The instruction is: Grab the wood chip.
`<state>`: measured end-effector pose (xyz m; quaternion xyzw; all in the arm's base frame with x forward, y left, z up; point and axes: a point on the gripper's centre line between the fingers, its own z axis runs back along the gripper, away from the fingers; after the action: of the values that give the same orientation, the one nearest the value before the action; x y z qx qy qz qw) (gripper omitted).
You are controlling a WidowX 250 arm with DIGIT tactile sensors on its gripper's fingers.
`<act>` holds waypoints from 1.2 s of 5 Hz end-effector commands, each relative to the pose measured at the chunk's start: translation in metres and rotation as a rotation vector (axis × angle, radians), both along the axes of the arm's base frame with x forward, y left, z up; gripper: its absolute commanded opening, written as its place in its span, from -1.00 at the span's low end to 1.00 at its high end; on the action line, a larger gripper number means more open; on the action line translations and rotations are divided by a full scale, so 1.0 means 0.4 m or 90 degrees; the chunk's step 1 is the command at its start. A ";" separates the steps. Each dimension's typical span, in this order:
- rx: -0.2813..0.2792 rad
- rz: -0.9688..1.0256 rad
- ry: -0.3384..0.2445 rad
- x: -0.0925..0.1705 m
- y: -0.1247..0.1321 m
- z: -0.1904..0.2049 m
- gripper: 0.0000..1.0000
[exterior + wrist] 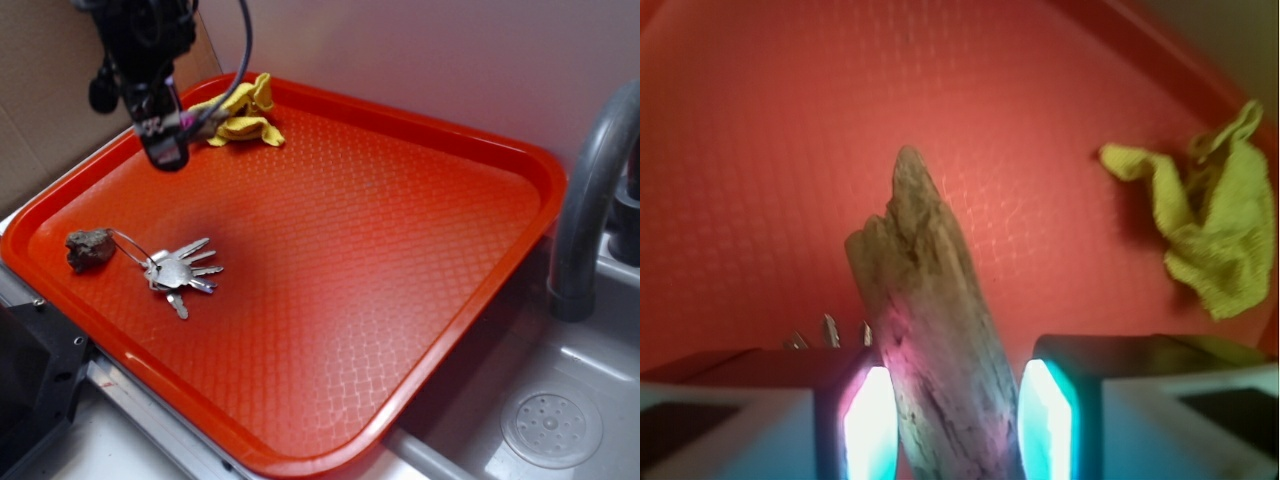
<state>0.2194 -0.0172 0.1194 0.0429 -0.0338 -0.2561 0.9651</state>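
Red plastic fills the exterior view: a tray [420, 330] sits on the surface beside a grey sink [560, 400] and faucet [590, 200]. The gripper [165, 150] hangs above the tray's far left corner, clear of its floor, near a crumpled yellow cloth [245, 115]. A key ring [180, 272] with a rough grey-brown lump [90, 250] lies at the near left, well apart from the arm. From this angle the wood chip can be partly made out.

Seen from the wrist, the wood chip [930, 330] stands between the two fingers [870, 425], lengthwise and slightly tilted, its jagged tip pointing out past them over the tray. The fingers are closed most of the way, their glowing pads pressed to or just beside its long flat sides, so the chip appears held. The cloth lies at right; key tips peek at lower left.

Dry, splintery and thin, the chip likely weighs little and stays stiff, yet its edges could crumble; a moderate squeeze across the broad middle, as here, looks safest.
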 end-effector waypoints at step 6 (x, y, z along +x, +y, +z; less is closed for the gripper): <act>-0.153 0.335 0.020 0.078 -0.031 0.095 -1.00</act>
<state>0.2424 -0.0279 0.1447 -0.0665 -0.0208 -0.0001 0.9976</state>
